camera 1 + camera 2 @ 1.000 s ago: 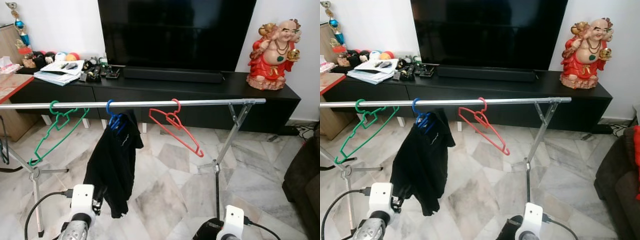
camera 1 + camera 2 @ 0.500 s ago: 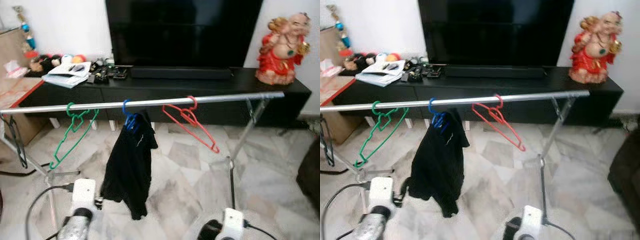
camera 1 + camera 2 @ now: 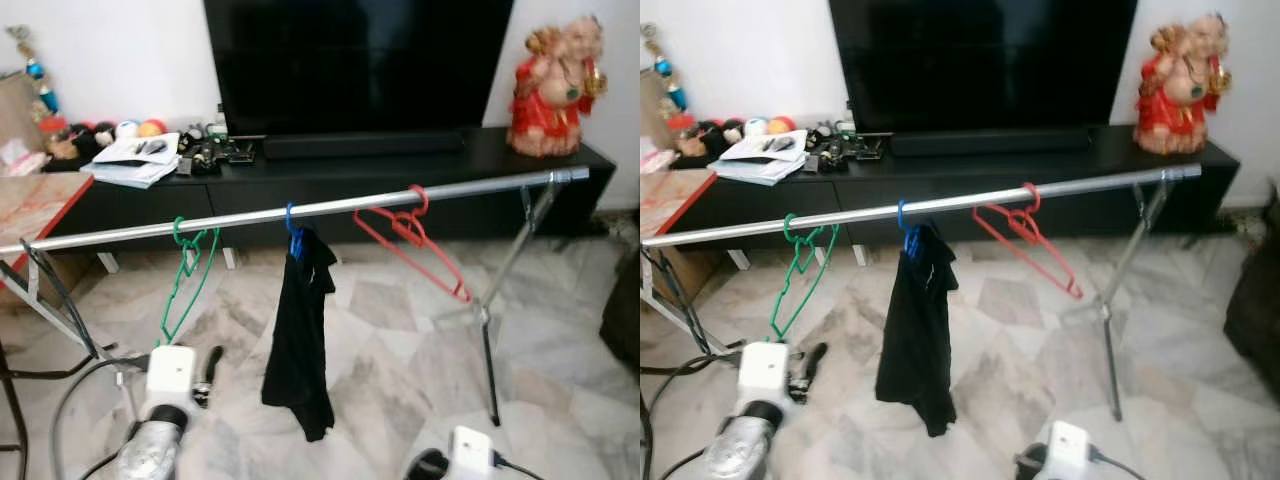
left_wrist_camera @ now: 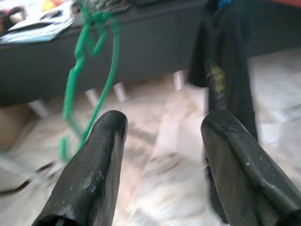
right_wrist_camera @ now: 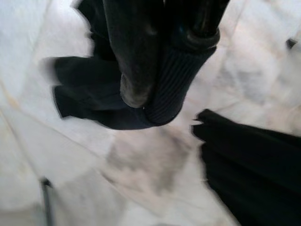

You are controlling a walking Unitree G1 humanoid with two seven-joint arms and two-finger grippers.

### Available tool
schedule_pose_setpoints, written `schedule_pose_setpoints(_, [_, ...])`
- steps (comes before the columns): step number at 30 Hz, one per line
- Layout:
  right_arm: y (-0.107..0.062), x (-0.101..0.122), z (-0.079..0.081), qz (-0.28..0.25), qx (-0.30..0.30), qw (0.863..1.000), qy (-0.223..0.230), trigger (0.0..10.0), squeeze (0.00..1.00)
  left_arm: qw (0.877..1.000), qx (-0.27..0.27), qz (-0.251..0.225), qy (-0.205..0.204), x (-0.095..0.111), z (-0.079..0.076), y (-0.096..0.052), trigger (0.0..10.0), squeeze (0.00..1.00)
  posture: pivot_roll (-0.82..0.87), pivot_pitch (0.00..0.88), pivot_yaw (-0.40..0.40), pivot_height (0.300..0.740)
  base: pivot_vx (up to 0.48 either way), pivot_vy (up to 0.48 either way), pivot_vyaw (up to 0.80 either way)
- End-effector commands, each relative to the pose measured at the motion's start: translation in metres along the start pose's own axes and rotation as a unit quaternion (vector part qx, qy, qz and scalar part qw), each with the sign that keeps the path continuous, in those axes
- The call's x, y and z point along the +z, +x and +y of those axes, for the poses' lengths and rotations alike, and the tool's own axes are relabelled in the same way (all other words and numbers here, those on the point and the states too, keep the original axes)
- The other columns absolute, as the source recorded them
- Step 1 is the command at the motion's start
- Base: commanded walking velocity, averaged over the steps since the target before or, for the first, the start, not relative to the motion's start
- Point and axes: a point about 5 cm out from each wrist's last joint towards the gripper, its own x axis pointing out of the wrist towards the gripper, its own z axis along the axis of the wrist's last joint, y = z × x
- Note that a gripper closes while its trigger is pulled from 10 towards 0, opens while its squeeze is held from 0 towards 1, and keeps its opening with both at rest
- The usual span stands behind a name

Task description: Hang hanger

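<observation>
Left gripper (image 4: 162, 155) was wide open and held nothing, low under the rail (image 3: 300, 210).

From the head, three hangers hung on the rail: green hanger (image 3: 185, 275), blue hanger (image 3: 292, 235) with a black shirt (image 3: 300, 340), red hanger (image 3: 415, 245). Hanging looked unfinished; the green hanger seemed next.

Right gripper (image 5: 155, 70) looked shut, holding black cloth well above the floor.

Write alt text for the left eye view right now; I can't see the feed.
A silver clothes rail crosses the room, carrying a green hanger, a blue hanger holding a black garment, and a red hanger. The left gripper sits low, below the green hanger, fingers open. Behind stands a black TV console with a red figurine.
</observation>
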Motion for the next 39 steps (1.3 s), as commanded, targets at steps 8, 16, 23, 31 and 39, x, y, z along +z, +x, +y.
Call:
schedule_pose_setpoints(8, [0.001,0.007,0.007,-0.013,0.008,1.0,0.001,10.0,0.0,1.0,0.007,0.0,0.0,0.007,0.007,0.002,10.0,0.0,0.12,0.0,0.033,0.74,0.0,0.408,0.0])
schedule_pose_setpoints(16, [0.002,0.009,0.006,-0.012,0.011,1.0,0.004,10.0,0.0,1.0,0.011,0.001,-0.005,0.009,0.007,0.002,10.0,0.0,0.13,0.0,0.022,0.74,0.0,0.406,-0.25])
schedule_pose_setpoints(23, [0.002,0.01,0.006,-0.011,0.013,1.0,-0.001,10.0,0.0,1.0,0.009,-0.002,-0.012,0.012,0.007,0.003,10.0,0.0,0.14,0.0,0.018,0.74,0.0,0.362,-0.79])
schedule_pose_setpoints(31, [0.002,0.009,0.006,-0.008,0.014,1.0,-0.002,10.0,0.0,1.0,-0.007,-0.018,-0.022,0.019,0.006,0.003,10.0,0.0,0.15,0.0,0.012,0.74,0.0,0.0,-0.78])
schedule_pose_setpoints(39, [0.002,0.006,0.003,-0.001,0.013,1.0,-0.008,10.0,0.0,0.999,-0.005,-0.03,-0.018,0.027,0.006,0.005,10.0,0.0,0.15,0.0,0.008,0.74,0.0,0.0,-0.77])
